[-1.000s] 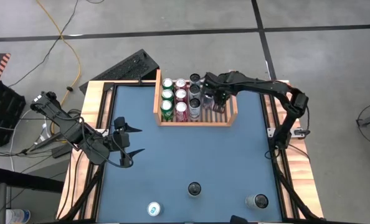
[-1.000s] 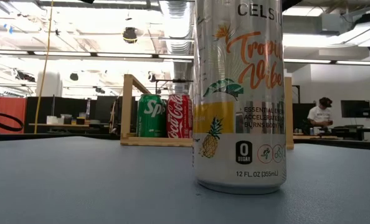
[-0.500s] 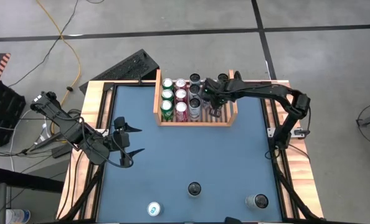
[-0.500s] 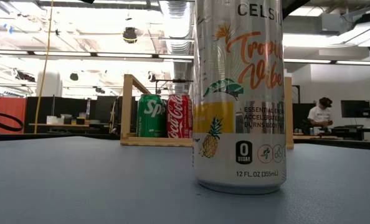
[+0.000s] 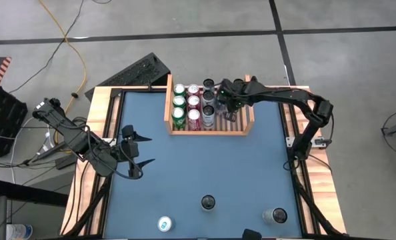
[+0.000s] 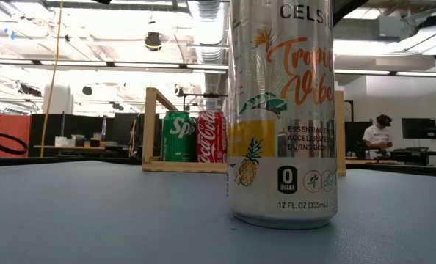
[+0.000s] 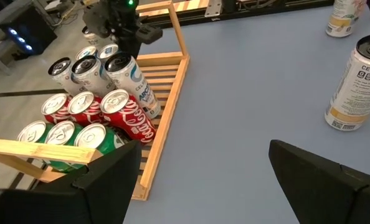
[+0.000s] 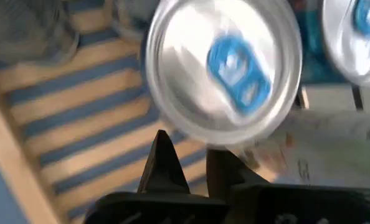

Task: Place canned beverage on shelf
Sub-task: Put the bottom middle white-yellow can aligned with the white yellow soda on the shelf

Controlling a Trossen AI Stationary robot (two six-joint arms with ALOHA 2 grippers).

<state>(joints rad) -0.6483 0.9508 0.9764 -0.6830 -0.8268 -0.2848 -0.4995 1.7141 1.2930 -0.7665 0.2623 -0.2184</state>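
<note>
The light-wood shelf (image 5: 211,131) stands at the table's far middle. It holds rows of upright green, red and silver cans. My right gripper (image 5: 231,113) is shut and points steeply down into the shelf's right part, beside a silver can with a blue tab (image 8: 225,65). In the left wrist view the right gripper (image 7: 130,37) stands just behind the silver cans (image 7: 118,62). My left gripper (image 5: 145,151) hovers open over the table's left side, with nothing between its fingers. My right gripper has its shut fingertips (image 8: 162,146) right by the lower rim of the blue-tab can (image 8: 191,134), coming from above over the shelf's slats (image 8: 79,118). Whether they touch the can I cannot tell.
Three cans stand loose near the table's front edge: a dark-topped one (image 5: 208,202), a blue-tab one (image 5: 165,224) and one at the right (image 5: 276,215). The tall Celsius can (image 6: 282,110) fills the low view. The front of the shelf's right part shows bare slats.
My right gripper has shut over the shelf's right part and tipped to point more steeply down, staying about where it was. The cans in the shelf stand as before.
</note>
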